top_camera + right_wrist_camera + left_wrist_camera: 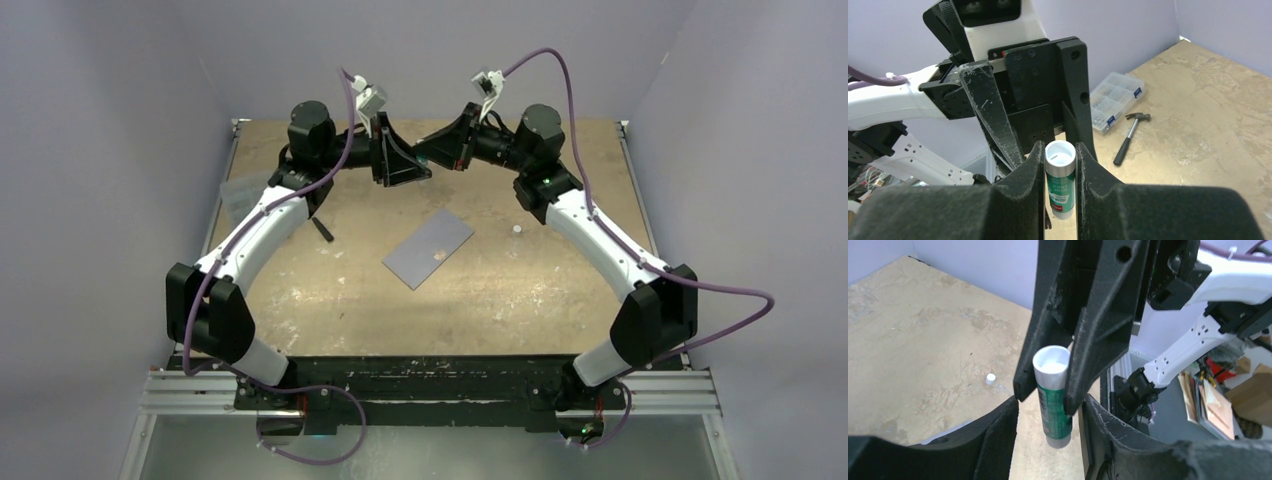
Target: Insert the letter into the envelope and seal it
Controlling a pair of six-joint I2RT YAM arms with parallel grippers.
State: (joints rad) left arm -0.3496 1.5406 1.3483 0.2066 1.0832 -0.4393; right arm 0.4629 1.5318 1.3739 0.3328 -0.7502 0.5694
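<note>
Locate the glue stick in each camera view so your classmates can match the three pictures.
Top external: cannot be made out; it is hidden where the arms meet, top centre.
Left wrist: glue stick at centre, white end toward the camera.
Right wrist: low centre, pinched by the right gripper.
Shared landmark: that gripper, which shows in all three views.

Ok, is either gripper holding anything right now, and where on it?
The right gripper clamps an uncapped glue stick by its upper body, just below the open end. The left gripper is open around the stick's lower end, not gripping.
</note>
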